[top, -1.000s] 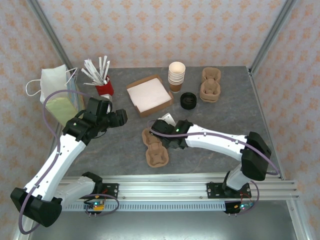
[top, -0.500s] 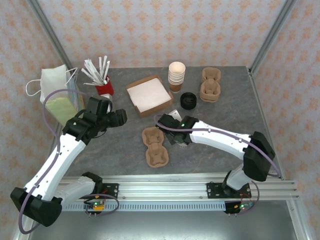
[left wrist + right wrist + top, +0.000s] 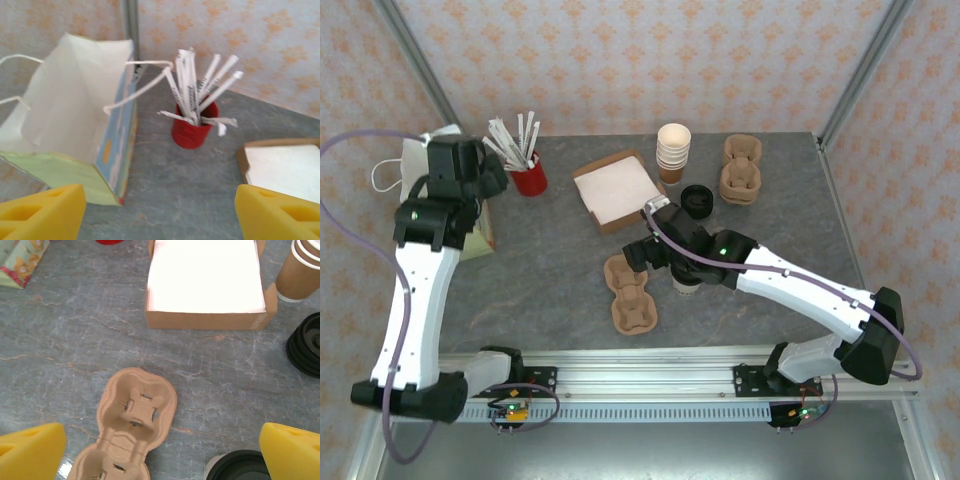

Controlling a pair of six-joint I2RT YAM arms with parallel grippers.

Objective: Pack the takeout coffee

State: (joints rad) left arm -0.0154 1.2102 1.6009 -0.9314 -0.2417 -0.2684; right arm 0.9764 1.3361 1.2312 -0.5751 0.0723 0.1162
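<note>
Takeout coffee (image 3: 686,286) stands upright w/ black lid on, on the table just beside the pulp carrier (image 3: 628,295), on the right arm's side of it and not touching. In the right wrist view the lid (image 3: 239,466) sits low between the fingers, nearer the right one.

Step, as I read it: the right claw backing up and away from the cup. The cup isn't in a carrier pocket yet, nor in the bag. Next move prob. needs the right claw (image 3: 645,252) to centre on the cup, drop around it below the lid and close gently, since paper walls crush, then lift it straight up.

Right claw (image 3: 160,452): fingers wide apart, empty, hovering over the carrier's edge, touching nothing.

Left claw (image 3: 160,212): fingers apart, empty, well away from the carrier on its far left, facing the paper bag (image 3: 75,130) and the red cup of straws (image 3: 192,130). Perhaps it's there to steady the bag.
</note>
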